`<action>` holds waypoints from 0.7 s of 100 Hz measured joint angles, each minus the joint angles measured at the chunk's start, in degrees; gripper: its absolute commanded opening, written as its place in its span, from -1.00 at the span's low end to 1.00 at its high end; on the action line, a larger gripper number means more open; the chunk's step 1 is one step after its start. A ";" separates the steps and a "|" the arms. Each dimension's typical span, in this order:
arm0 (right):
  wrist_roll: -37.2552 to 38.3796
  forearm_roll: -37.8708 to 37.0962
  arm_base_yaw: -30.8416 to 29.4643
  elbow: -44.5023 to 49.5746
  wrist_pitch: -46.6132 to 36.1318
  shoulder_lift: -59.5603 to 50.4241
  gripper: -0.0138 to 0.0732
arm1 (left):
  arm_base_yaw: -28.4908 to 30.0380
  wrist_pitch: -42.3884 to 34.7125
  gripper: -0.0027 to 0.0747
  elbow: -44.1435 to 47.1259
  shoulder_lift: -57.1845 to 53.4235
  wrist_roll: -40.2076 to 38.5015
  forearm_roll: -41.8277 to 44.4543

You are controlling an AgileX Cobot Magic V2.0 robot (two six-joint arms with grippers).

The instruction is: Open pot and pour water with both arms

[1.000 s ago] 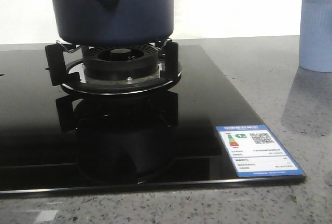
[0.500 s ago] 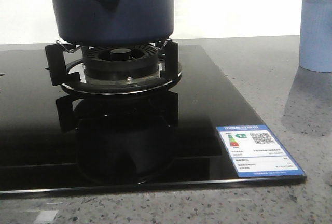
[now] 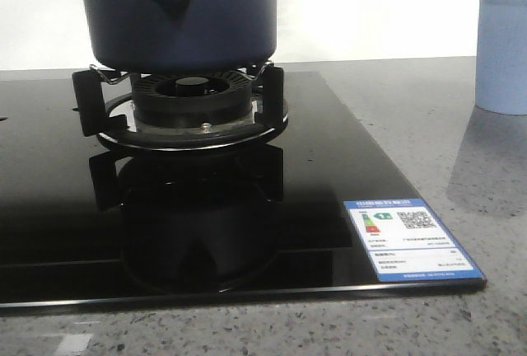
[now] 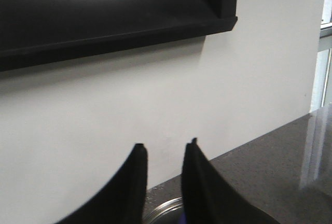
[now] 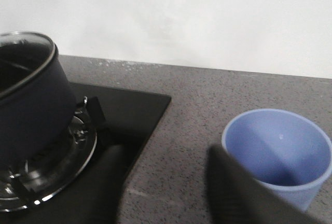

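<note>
The dark navy pot (image 3: 177, 14) stands on the gas burner (image 3: 189, 105) at the back left, its handle socket facing me. In the right wrist view the pot (image 5: 31, 110) carries a glass lid (image 5: 23, 55) with a metal rim. My left gripper (image 4: 165, 145) hovers above the pot and points at the wall. Its jaws stand a narrow gap apart with nothing between the tips, and a silver lid rim (image 4: 163, 209) shows below them. My right gripper (image 5: 168, 154) is wide open and empty over the counter, between the stove and the pale blue cup (image 5: 277, 154). Neither gripper shows in the front view.
The black glass hob (image 3: 49, 208) covers the left and middle, with a blue-edged label (image 3: 410, 239) at its front right corner. The ribbed cup (image 3: 502, 51) stands on the grey stone counter (image 3: 428, 125) at the far right. A dark hood (image 4: 104, 16) hangs on the wall.
</note>
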 measured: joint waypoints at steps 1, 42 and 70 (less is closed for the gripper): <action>0.00 0.15 0.00 0.00 -0.20 0.00 -0.54 | 0.19 0.15 -0.98 0.00 -0.17 0.00 0.00; -1.21 16.15 0.00 -2.81 1.86 -4.29 -0.84 | 11.18 5.09 -0.98 2.50 -11.41 0.00 0.79; -7.83 13.88 0.00 -2.58 5.39 -19.99 -0.84 | 14.24 -2.99 -0.98 17.50 -27.15 0.10 0.85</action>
